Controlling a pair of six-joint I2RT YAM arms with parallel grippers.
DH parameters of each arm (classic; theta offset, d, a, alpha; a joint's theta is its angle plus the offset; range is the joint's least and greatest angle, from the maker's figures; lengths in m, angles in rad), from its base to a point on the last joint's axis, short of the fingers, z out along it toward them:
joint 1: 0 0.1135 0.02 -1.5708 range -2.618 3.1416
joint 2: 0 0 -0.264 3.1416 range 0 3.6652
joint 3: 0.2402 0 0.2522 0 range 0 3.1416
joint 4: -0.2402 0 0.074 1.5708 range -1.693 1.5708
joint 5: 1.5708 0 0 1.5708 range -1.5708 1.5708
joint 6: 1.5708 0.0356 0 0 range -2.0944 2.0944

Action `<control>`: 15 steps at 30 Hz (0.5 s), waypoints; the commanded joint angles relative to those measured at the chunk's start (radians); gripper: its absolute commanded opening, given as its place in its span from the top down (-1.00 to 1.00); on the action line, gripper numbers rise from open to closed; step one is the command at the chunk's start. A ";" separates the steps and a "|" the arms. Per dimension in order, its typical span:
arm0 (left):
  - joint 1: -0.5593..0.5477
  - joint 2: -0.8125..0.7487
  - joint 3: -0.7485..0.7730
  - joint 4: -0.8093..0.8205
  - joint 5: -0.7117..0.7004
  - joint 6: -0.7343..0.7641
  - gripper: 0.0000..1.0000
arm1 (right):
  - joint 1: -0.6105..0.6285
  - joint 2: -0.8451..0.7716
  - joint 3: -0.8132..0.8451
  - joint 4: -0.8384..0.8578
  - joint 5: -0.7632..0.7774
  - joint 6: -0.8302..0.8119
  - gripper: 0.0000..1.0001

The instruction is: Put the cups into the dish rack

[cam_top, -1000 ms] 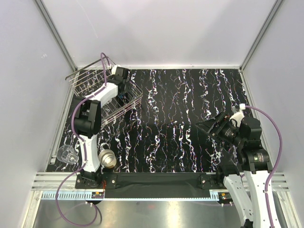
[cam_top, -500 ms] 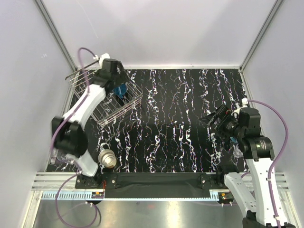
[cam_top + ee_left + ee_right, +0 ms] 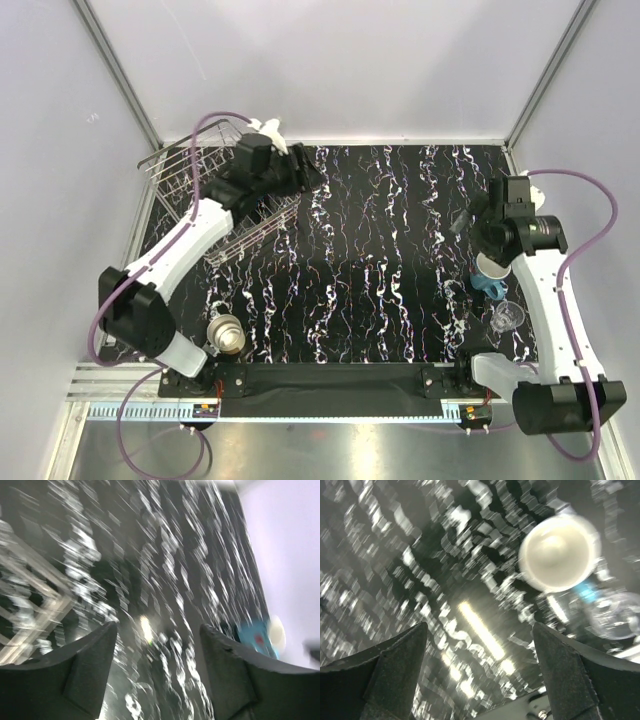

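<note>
The dish rack (image 3: 185, 185) sits at the desk's (image 3: 380, 290) far left corner. The blue cup lowered into it half a second ago is now hidden under the left arm, probably released. The left end effector (image 3: 157, 625) has lifted clear, fingers apart and empty. The beige cup (image 3: 228, 335) waits near the left base. The right end effector (image 3: 479, 625), also spread and empty, has swung over beside the cream-lined cup (image 3: 490, 270) and clear glass (image 3: 508, 316).

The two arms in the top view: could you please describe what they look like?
Both arms have white link shells and black joint housings. A purple cable loops along the left arm and the right arm. The left gripper and right gripper are dark grey with a grainy texture.
</note>
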 commanded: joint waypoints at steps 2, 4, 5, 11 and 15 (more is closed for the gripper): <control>-0.031 0.064 0.026 0.068 0.274 0.004 -0.16 | -0.086 0.088 0.083 -0.032 0.222 -0.079 -0.82; -0.029 0.110 0.043 0.070 0.331 -0.013 -0.03 | -0.149 0.125 0.087 -0.007 0.207 -0.110 -0.75; -0.029 0.117 0.042 0.083 0.357 -0.017 -0.01 | -0.172 0.165 0.093 0.010 0.186 -0.125 -0.75; -0.038 0.145 0.031 0.091 0.364 -0.018 -0.05 | -0.235 0.303 0.110 0.079 0.068 -0.150 -0.74; -0.040 0.156 0.046 0.074 0.373 -0.011 -0.06 | -0.235 0.383 0.100 0.109 0.041 -0.150 -0.72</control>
